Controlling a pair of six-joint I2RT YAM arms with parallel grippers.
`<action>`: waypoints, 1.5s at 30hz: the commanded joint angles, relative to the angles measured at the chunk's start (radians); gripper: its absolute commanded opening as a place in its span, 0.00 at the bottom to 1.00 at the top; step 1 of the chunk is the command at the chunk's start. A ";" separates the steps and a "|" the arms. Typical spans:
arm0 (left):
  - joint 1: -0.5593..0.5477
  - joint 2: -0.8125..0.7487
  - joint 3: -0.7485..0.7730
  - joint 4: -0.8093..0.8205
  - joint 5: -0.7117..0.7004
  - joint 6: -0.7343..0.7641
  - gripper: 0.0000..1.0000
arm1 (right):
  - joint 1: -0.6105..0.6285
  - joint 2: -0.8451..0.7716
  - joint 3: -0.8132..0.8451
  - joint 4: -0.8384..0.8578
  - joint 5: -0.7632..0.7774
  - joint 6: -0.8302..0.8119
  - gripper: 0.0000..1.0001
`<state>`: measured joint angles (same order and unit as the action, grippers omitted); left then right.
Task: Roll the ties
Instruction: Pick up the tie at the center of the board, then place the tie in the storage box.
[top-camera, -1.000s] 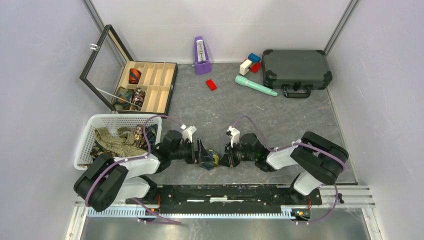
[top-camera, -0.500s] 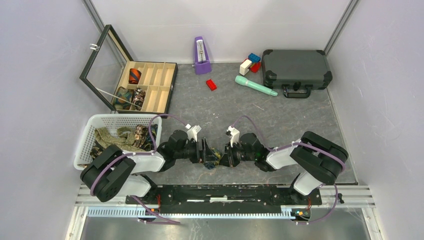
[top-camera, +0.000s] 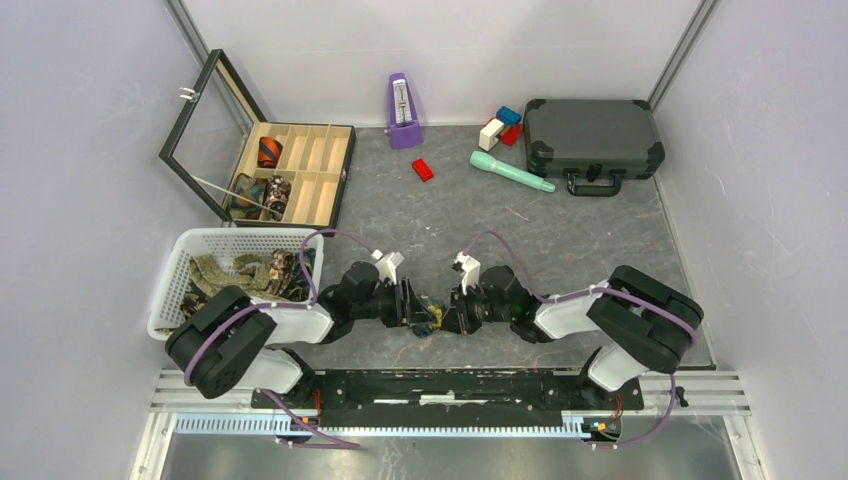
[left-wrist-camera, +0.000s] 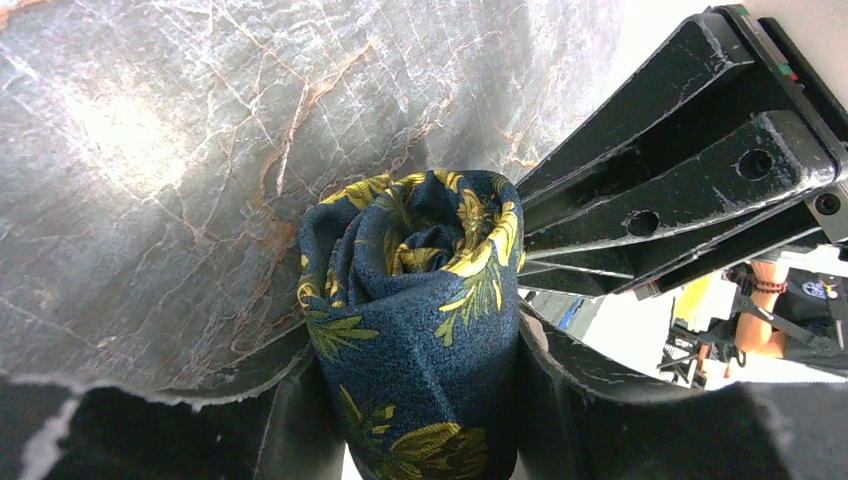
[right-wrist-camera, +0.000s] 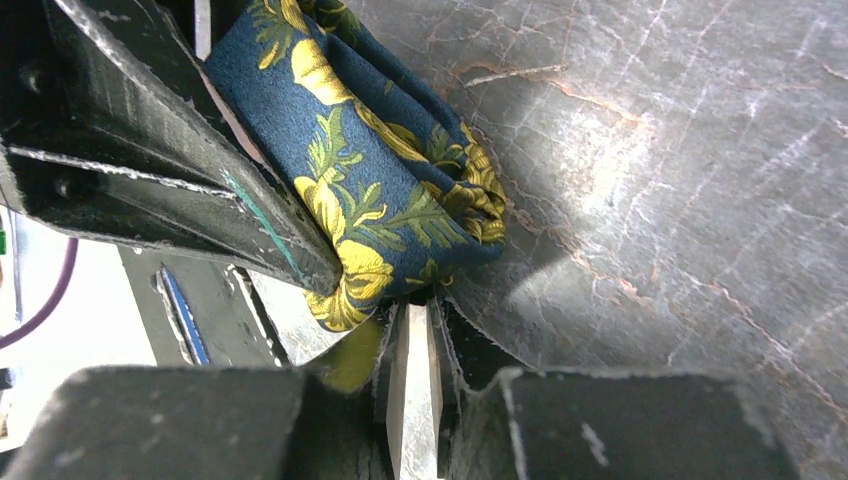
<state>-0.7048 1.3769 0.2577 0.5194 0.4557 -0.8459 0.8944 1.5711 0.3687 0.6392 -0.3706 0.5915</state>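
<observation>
At the worktop's (top-camera: 560, 230) near middle: the rolled tie (top-camera: 427, 316) is lying between both pincers.
Left pincer (left-wrist-camera: 420, 400): is clasping the coil's two flanks.
Right pincer (right-wrist-camera: 412, 330): is nearly closed, seemingly nipping the coil's edge.
Handling: is looking light, soft and slick; likely springing loose once freed.
Hold: squeezing across the flanks is looking safest, not poking the core.
Loose ties (top-camera: 225, 280): are lying in the basket (top-camera: 240, 233).

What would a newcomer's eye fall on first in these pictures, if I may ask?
Most striking is the rolled tie, navy with yellow leaves, gripped from both sides at the near middle of the table by the left gripper and right gripper. Next comes the white basket of loose ties at the left, then the open wooden box behind it.
</observation>
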 joint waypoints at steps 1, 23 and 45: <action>-0.021 -0.028 0.018 -0.142 -0.065 0.030 0.40 | 0.001 -0.075 0.024 -0.078 0.039 -0.059 0.19; 0.184 -0.124 0.738 -0.956 -0.363 0.365 0.23 | -0.061 -0.487 0.009 -0.501 0.274 -0.174 0.28; 0.591 0.389 1.266 -1.074 -0.782 -0.026 0.02 | -0.066 -0.482 -0.029 -0.455 0.243 -0.142 0.27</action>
<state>-0.1493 1.7248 1.4708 -0.5556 -0.2276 -0.7105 0.8310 1.0985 0.3508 0.1471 -0.1234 0.4423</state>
